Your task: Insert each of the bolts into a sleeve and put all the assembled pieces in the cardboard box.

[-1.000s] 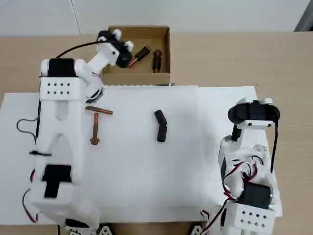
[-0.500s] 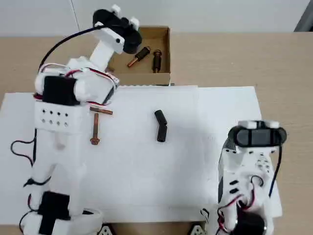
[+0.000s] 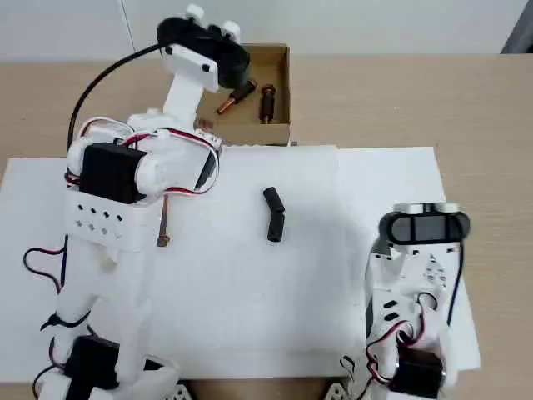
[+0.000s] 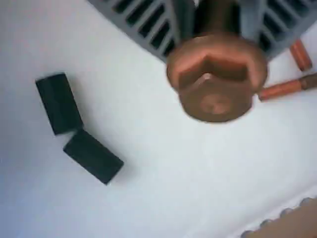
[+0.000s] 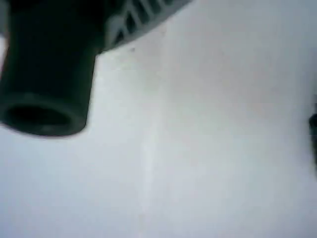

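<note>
— What is the left end effector (image 4: 216,25) doing?
— It pinches a copper bolt (image 4: 216,82), head toward its camera, above the white mat (image 3: 250,292).
— And the right end effector (image 5: 74,15)?
— It is clamped on a black sleeve (image 5: 47,74) over the mat.
— The rest?
— Two loose sleeves (image 3: 273,200) (image 3: 276,227) lie just beside each other mid-mat. Two assembled pieces (image 3: 238,93) (image 3: 267,102) lie in the cardboard box (image 3: 288,83) on the tabletop (image 3: 400,100).

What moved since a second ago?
The left gripper lifted up from the cardboard box, and its arm swung over the loose bolts. The right gripper pulled back toward its base. The two finished pieces in the box and the two black sleeves on the mat stayed put.
</note>
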Controlling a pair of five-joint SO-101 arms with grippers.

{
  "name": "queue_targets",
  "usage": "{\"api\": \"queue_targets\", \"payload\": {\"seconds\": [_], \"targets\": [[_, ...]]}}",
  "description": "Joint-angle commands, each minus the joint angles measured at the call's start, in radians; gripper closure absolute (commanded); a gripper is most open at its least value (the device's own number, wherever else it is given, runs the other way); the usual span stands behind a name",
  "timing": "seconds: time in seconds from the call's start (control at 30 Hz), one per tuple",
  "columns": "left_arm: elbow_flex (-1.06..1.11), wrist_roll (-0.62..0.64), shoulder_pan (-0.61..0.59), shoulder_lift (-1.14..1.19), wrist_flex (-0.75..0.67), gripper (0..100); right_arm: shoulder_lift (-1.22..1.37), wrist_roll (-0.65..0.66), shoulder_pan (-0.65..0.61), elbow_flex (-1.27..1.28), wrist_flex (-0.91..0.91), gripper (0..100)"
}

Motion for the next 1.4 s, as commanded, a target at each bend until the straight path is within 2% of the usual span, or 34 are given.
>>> {"api": "queue_targets", "payload": {"seconds": [0.0,0.2,0.33,0.43,0.6,0.83,1.0,1.23,1.37], "targets": [[-0.018,0.009,0.044,-0.084,0.023,100,-0.025,0.011,-0.064,0.015,-0.058,99.5],[0.045,0.011,0.140,-0.245,0.006,100,-0.025,0.012,-0.111,0.064,-0.137,99.5],[0.153,0.020,0.121,-0.347,-0.003,100,-0.025,0.012,-0.127,0.069,-0.136,99.5],[0.269,0.080,0.075,-0.439,-0.051,100,-0.025,0.012,-0.137,0.086,-0.137,99.5],[0.539,0.091,0.043,-0.663,-0.167,100,-0.025,0.012,-0.183,0.130,-0.143,99.5],[1.012,0.092,-0.012,-1.100,-0.419,100,-0.025,0.006,-0.288,0.140,-0.143,99.5],[1.218,0.098,-0.091,-1.353,-0.456,100,-0.025,0.006,-0.344,0.140,-0.143,99.5],[1.385,0.322,-0.124,-1.611,-0.456,100,-0.027,0.005,-0.490,0.158,-0.160,99.5],[1.417,0.499,-0.127,-1.606,-0.456,100,-0.027,0.005,-0.578,0.203,-0.265,99.5]]}}
